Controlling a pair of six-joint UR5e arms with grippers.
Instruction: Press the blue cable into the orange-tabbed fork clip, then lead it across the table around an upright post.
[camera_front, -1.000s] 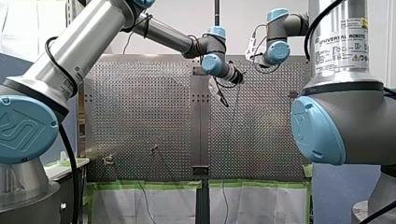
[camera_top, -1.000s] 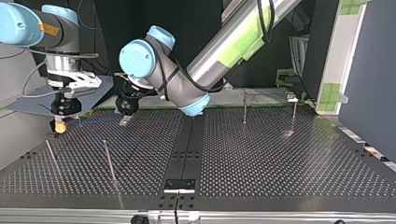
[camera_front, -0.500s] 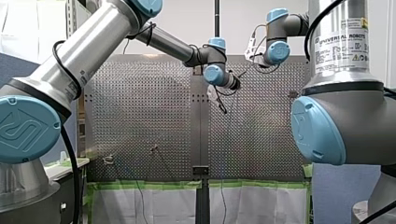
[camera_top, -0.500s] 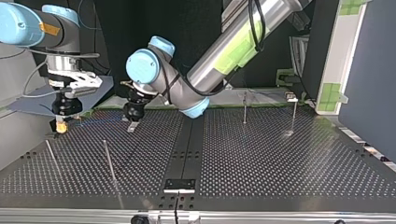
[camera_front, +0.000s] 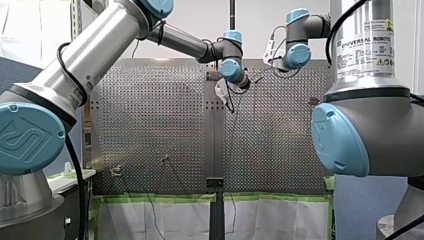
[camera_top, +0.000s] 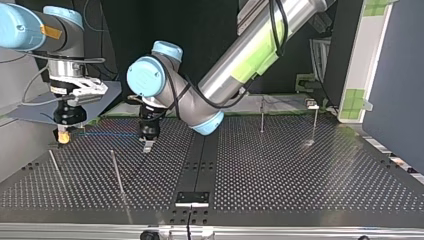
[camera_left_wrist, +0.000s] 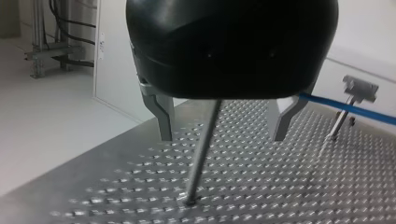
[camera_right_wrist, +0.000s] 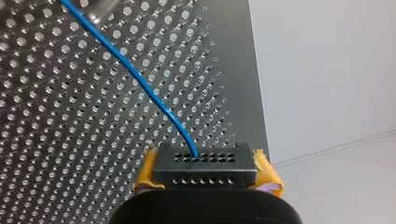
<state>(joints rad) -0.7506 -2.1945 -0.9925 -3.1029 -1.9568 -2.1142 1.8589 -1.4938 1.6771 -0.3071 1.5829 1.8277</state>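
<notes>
**Cable strung between two grippers, left fingers spread beside a post**

Front view: my left gripper (camera_front: 226, 100) hangs over the perforated table (camera_front: 150, 125) near its centre seam. The blue cable is too thin to pick out here. My right gripper can just be made out at the far end.

Top view: the blue cable (camera_top: 110, 134) runs low and straight from my right gripper (camera_top: 63, 136), at the table's edge on the view's left, to my left gripper (camera_top: 148, 146). An upright post (camera_top: 116, 170) stands near, toward the camera. The orange at the right gripper's tip may be pads or the fork clip's tabs, and I cannot tell which.

Left wrist view: the metal fingers (camera_left_wrist: 161, 116) stand wide apart with nothing gripped. The post (camera_left_wrist: 198, 168) shows ahead in the gap, its top hidden by the gripper body. The cable (camera_left_wrist: 345, 108) comes out from behind one finger's outer side and passes a grey clip head (camera_left_wrist: 358, 88). Whether it touches the finger is unclear.

Right wrist view: my right gripper (camera_right_wrist: 205, 168) is closed on the cable's end (camera_right_wrist: 140, 79), which comes out of a black perforated tip between yellow pads (camera_right_wrist: 268, 175).

Risks, as I judge them:
- The cable seems at most to lean on a finger, so it could slide off.
- A sideways sweep could knock a finger into the post.
- A hard pull could drag the end out of the right gripper.
</notes>
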